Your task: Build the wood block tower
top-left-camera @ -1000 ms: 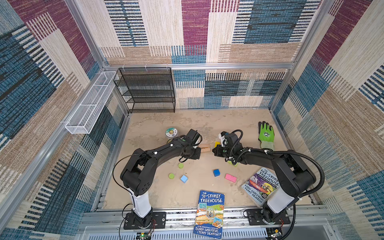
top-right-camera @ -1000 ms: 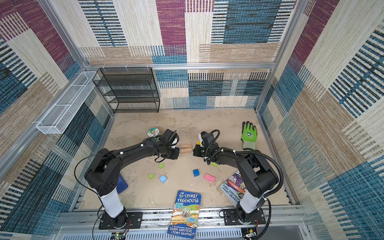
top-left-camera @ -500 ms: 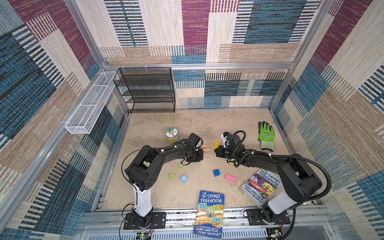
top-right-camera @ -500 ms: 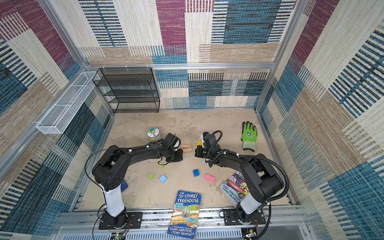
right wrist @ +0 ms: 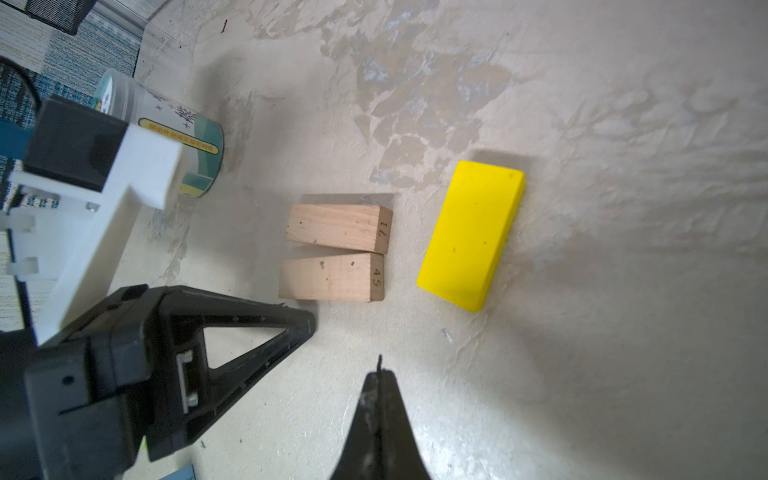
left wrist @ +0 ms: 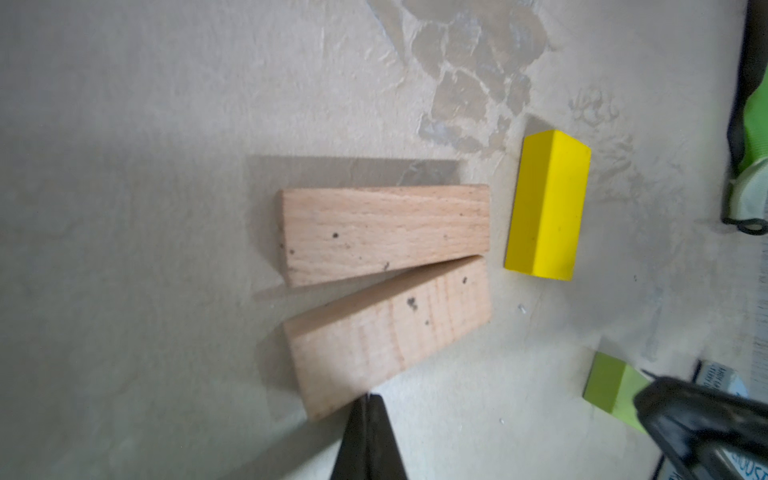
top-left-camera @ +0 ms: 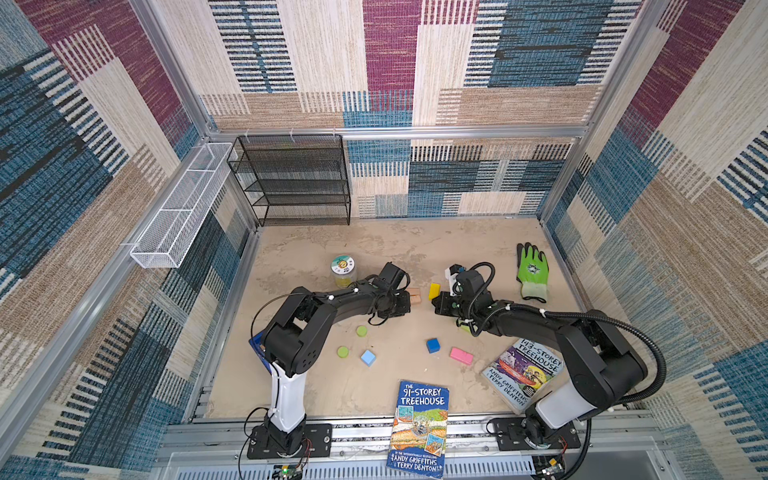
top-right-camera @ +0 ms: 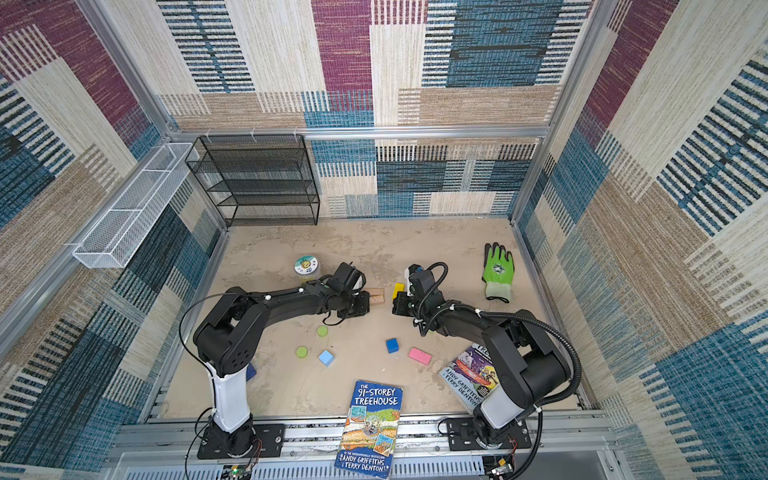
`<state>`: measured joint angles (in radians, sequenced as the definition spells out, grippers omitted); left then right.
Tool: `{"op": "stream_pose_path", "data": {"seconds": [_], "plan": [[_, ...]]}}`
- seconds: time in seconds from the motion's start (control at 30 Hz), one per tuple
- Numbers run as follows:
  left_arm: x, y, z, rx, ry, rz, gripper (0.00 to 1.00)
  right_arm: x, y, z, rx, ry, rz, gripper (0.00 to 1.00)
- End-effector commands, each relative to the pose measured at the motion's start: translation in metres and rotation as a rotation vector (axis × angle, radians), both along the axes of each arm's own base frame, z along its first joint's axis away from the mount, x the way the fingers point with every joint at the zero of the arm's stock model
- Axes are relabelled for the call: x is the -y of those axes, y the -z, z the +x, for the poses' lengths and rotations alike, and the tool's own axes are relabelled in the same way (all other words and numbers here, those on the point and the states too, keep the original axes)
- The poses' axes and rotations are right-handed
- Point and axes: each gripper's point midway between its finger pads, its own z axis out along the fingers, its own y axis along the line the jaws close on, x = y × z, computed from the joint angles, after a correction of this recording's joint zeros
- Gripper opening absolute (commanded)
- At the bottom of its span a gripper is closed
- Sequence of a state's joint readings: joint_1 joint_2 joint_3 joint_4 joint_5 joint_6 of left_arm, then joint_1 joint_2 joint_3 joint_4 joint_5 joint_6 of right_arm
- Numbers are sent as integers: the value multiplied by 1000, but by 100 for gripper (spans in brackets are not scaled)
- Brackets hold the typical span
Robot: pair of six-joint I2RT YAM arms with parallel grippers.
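Left hand closed and empty, tip close to two tan bars lying side by side mid-counter, yellow block just beside them, right hand closed, empty, pink block nearer the front edge

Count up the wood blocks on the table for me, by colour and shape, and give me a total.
Tan bars: 2
Yellow oblong: 1
Lime round pieces: 2
Lime oblong: 1
Pink oblong: 1
Dark-blue cube: 1
Light-blue cube: 1
Total: 9
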<state>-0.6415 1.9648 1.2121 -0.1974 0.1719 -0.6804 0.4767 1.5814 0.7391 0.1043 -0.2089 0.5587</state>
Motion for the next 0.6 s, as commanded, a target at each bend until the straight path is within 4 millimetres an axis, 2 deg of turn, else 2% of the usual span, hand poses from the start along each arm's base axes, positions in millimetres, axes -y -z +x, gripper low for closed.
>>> {"op": "stream_pose_path", "data": {"seconds": [0.0,0.57], "plan": [[-18,14,-1,-22,-44,95,0,-1,-4,4,25,5,11,0],[-18,11,6,-6,-52,115,0,-1,-4,3,21,6,16,0]]}}
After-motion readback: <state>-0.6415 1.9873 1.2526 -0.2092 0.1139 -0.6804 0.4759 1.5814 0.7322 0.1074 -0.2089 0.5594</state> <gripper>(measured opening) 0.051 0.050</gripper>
